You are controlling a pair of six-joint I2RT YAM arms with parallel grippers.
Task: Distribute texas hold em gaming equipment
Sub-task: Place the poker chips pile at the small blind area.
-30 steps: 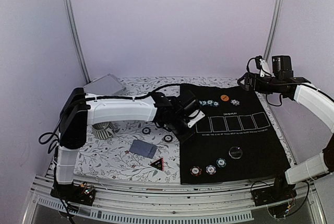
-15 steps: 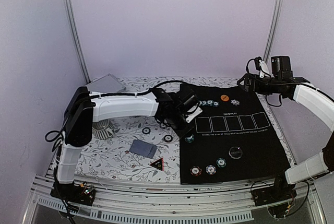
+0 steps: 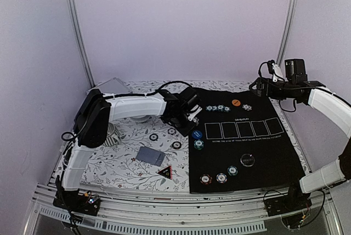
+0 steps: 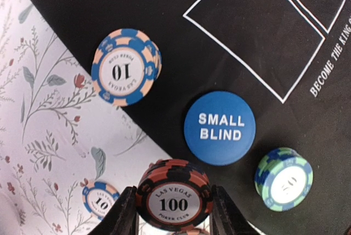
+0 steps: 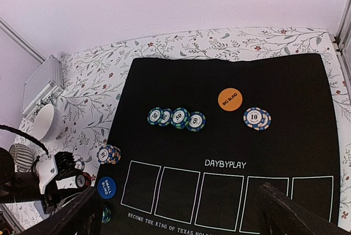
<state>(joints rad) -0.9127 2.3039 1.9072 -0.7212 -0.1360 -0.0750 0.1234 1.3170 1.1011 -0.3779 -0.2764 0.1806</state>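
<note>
While the left fingers (image 4: 125, 216) clench a red-brown 100 chip (image 4: 173, 201) by its rim, they hang at the left edge of the black mat (image 4: 164, 5). There the mat meets the flowered cloth (image 4: 38, 109) that covers the left half of the tabletop. Along that edge of the mat lie three pieces in a line: a short stack of blue-and-peach 10 chips (image 4: 125, 67) farthest back, then the blue small-blind button (image 4: 219, 128) just beside the held chip, then a green 50 chip (image 4: 283, 178) closest to the near edge. A single 10 chip (image 4: 100, 199) lies on the cloth beside one finger. The right fingers (image 5: 285, 210) are spread wide and hold nothing, raised high over the far right corner of the tabletop. Toward the mat's far edge sit a row of four green chips (image 5: 175, 118), the orange big-blind button (image 5: 230, 99) and a pair of 10 chips (image 5: 256, 118). Toward its near edge are the black disc (image 3: 247, 160) and three chips (image 3: 221, 178). Grey-blue-backed cards (image 3: 149, 156) lie on the cloth toward the near left corner.
</note>
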